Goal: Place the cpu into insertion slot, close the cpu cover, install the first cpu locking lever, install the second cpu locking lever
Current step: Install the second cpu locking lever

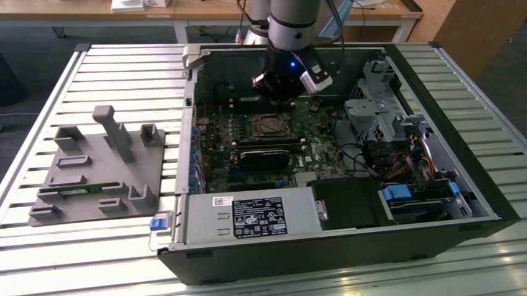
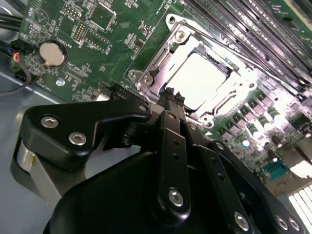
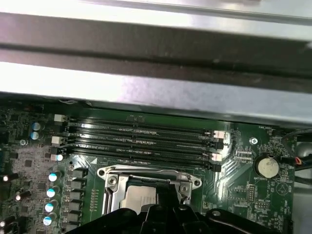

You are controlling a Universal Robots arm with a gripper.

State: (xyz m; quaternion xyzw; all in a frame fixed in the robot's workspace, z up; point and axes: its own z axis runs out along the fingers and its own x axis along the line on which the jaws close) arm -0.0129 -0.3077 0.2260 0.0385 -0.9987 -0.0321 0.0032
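The cpu (image 2: pixel 197 80) lies flat in the insertion slot (image 1: pixel 270 126) on the green board, its pale silvery top showing through the window of the cpu cover (image 2: pixel 163 56). The silver cover frame lies down around the chip. A thin metal lever rod (image 2: pixel 214 41) runs along the frame's side nearest the memory slots. My gripper (image 2: pixel 172 93) hangs just over the socket's edge. Its black fingertips are pressed together with nothing visible between them. In the first wrist view the cpu (image 3: pixel 139 200) and the cpu cover (image 3: pixel 113 183) sit just beyond the gripper (image 3: pixel 163 207).
Long black memory slots (image 3: pixel 141 139) run beside the socket, with a coin battery (image 3: pixel 267 166) nearby. The case wall (image 3: pixel 156 92) rises behind them. A black card (image 1: pixel 263 154), cables, a drive cage (image 1: pixel 374 114) and the power supply (image 1: pixel 247 216) crowd the case. A grey fixture (image 1: pixel 99 166) lies on the exterior view's left.
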